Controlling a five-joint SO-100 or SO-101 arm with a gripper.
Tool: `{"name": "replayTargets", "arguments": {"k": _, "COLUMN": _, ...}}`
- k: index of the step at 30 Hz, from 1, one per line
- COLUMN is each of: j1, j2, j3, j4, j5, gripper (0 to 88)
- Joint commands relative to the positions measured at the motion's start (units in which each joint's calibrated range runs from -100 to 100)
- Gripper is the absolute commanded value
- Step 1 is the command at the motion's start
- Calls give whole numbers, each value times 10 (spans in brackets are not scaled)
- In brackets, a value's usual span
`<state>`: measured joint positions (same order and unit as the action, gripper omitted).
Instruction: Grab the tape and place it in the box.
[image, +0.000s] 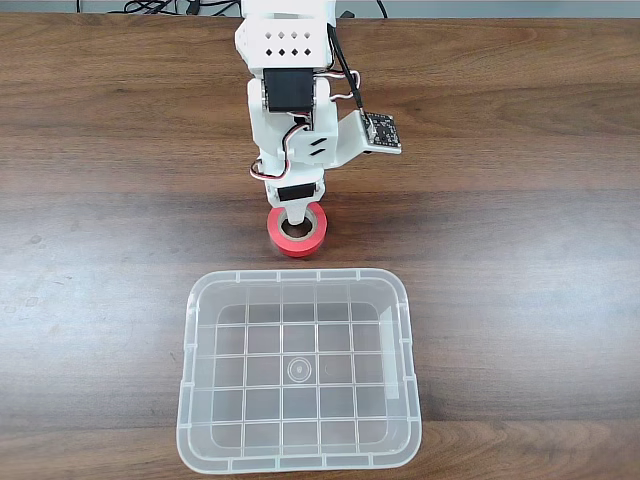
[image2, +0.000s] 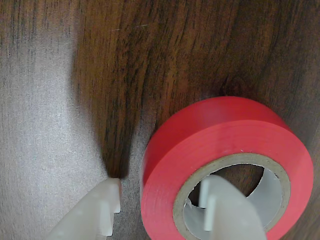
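Straddling the tape's wall, my claw (image2: 162, 200) stands open and narrow, one finger down inside the grey core and the other outside on the wood, so that closing would pinch the red band. The tape (image: 297, 231) lies flat near the middle of the table (image: 520, 220), just beyond the far rim of the box (image: 298, 277), which sits empty at the near edge.
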<state>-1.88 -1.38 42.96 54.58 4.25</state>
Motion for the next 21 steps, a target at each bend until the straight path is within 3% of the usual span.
{"name": "replayTargets", "arguments": {"k": 1, "j1": 4, "j2": -7, "j3": -4, "j4": -9, "j5": -2, "gripper": 103}}
{"name": "replayTargets", "arguments": {"k": 21, "j1": 0, "j2": -39, "j3": -4, "j4": -3, "j5": 1, "gripper": 57}}
